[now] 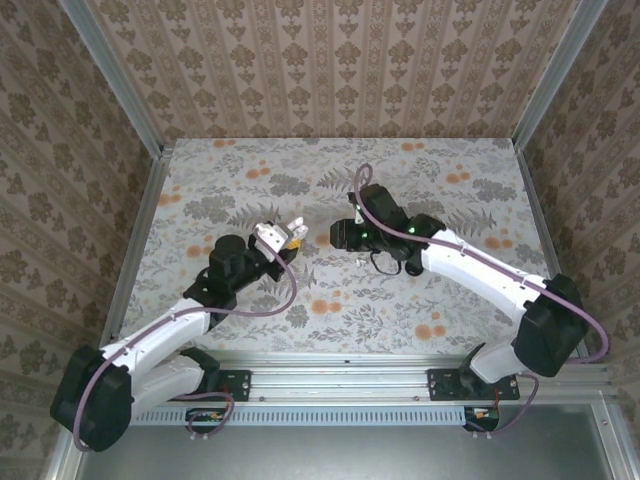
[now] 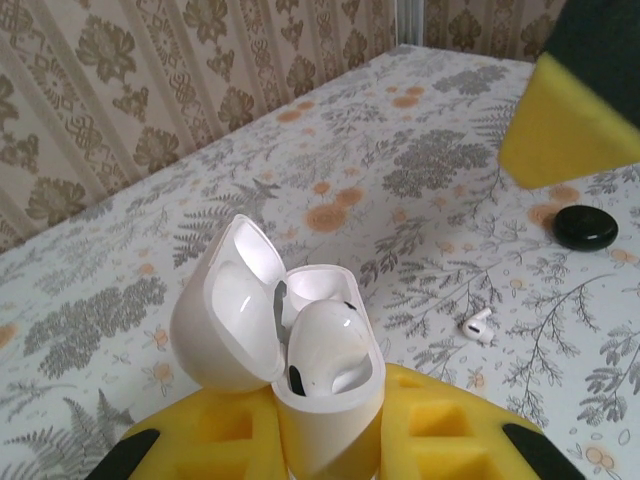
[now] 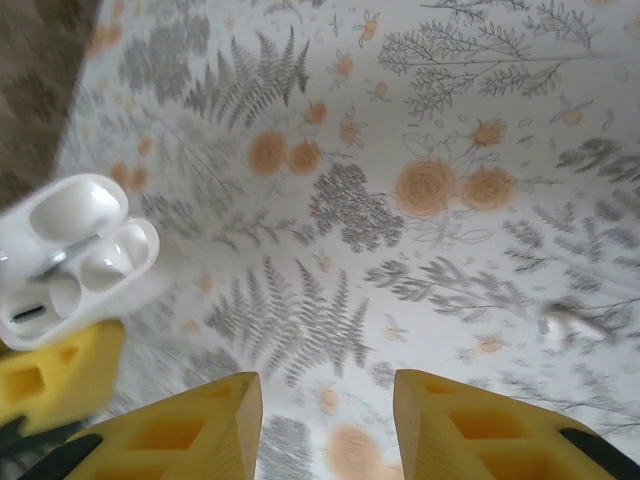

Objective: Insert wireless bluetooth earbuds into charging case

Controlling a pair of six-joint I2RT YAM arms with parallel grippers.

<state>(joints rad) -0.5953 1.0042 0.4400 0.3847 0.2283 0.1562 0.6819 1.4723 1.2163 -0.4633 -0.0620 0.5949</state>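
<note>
My left gripper (image 2: 330, 420) is shut on the white charging case (image 2: 325, 400), holding it upright with its lid (image 2: 225, 320) swung open. One white earbud (image 2: 325, 350) sits in the case. A second white earbud (image 2: 478, 326) lies loose on the table to the right of it, and shows blurred in the right wrist view (image 3: 570, 325). My right gripper (image 3: 325, 385) is open above the table with nothing between its yellow fingers. The case (image 3: 70, 255) lies to its left. From above, the left gripper (image 1: 275, 238) and the right gripper (image 1: 335, 238) are close together near the table's middle.
A small black round object (image 2: 587, 227) lies on the floral table beyond the loose earbud. One yellow finger (image 2: 570, 130) of the right gripper hangs in the upper right of the left wrist view. Patterned walls (image 1: 330, 60) enclose the table on three sides.
</note>
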